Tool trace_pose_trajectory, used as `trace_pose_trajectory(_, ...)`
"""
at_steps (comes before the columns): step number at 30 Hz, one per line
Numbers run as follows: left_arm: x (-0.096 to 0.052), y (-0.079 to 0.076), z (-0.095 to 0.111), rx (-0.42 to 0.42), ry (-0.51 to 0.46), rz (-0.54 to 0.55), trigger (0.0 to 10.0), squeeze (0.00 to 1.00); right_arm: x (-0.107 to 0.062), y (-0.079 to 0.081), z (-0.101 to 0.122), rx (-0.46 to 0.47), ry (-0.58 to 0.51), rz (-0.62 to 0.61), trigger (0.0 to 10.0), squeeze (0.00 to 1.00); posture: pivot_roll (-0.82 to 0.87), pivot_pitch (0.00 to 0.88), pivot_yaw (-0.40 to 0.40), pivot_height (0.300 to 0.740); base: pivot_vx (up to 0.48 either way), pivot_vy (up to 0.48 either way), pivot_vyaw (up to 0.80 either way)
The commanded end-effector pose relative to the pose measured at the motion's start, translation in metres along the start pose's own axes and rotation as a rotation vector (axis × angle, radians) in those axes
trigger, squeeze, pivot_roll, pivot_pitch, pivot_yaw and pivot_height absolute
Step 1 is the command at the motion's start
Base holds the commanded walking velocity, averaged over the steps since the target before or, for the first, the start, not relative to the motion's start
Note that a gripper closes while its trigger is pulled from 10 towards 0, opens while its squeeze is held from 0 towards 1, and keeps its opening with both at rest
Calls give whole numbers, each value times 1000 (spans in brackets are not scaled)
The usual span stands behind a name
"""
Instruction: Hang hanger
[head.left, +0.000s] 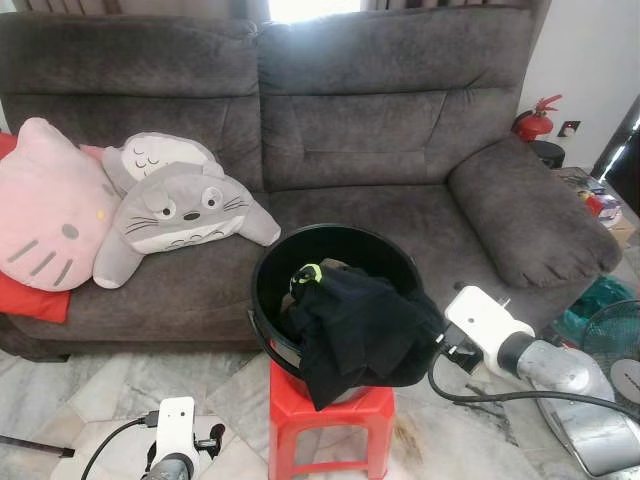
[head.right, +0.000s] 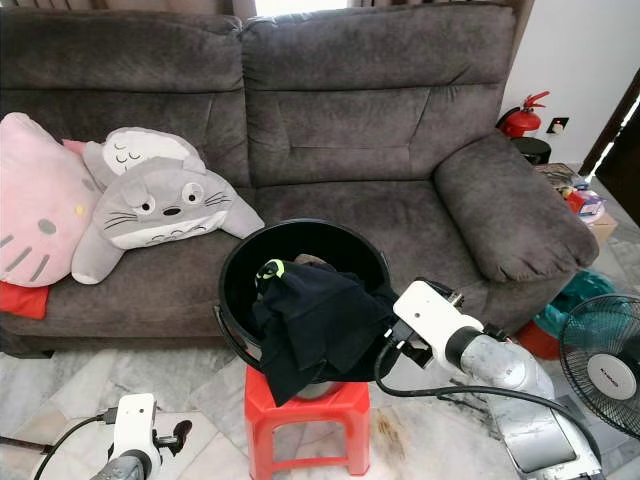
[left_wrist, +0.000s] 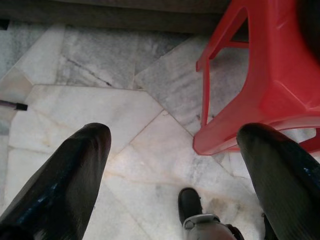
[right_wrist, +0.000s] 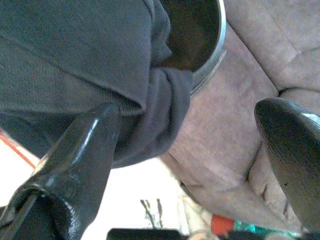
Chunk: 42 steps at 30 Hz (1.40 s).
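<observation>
You get daylight from a window behind the sofa; it blows out to pure white there, while the sofa's back reads dim and flat. The bucket interior falls to near black, and the dark garment shows almost no detail. Head views are sharp, with slight bending at the edges. In your wrist views the black fingers are soft and close, carrying faint sheen; the floor is evenly lit in the left one but blown out to white in the right.
</observation>
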<state>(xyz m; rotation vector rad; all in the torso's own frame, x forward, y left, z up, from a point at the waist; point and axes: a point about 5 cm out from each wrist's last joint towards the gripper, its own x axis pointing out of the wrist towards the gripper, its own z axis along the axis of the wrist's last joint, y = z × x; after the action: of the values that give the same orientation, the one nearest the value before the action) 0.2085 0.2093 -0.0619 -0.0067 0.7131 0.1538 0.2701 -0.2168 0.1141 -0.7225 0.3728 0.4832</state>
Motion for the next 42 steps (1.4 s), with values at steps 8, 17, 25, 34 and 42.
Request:
trace_pose_trajectory(8, 1, 2, 1, -23, 11, 15, 10000, 0, 7, -9, 6, -17, -7, -17, 10000, 0, -180, 0, 8, 716, 0, 0, 0)
trace_pose_trajectory(17, 1, 3, 2, -22, 9, 16, 10000, 0, 11, -10, 7, -14, -13, -27, 10000, 0, -178, 0, 9, 716, 0, 0, 0)
trace_pose_trajectory(25, 1, 2, 1, -23, 8, 15, 10000, 0, 11, -8, 7, -4, -13, -15, 10000, 0, -178, 0, 9, 716, 0, 0, 0)
trace_pose_trajectory(34, 1, 2, 2, -20, 6, 14, 10000, 0, 13, -7, 6, 11, -13, -19, 10000, 0, -174, 0, 9, 716, 0, 0, 0)
trace_pose_trajectory(42, 2, 1, 3, -19, 2, 14, 10000, 0, 15, -6, 6, 14, -12, -15, 10000, 0, -173, 0, 10, 716, 0, 0, 0)
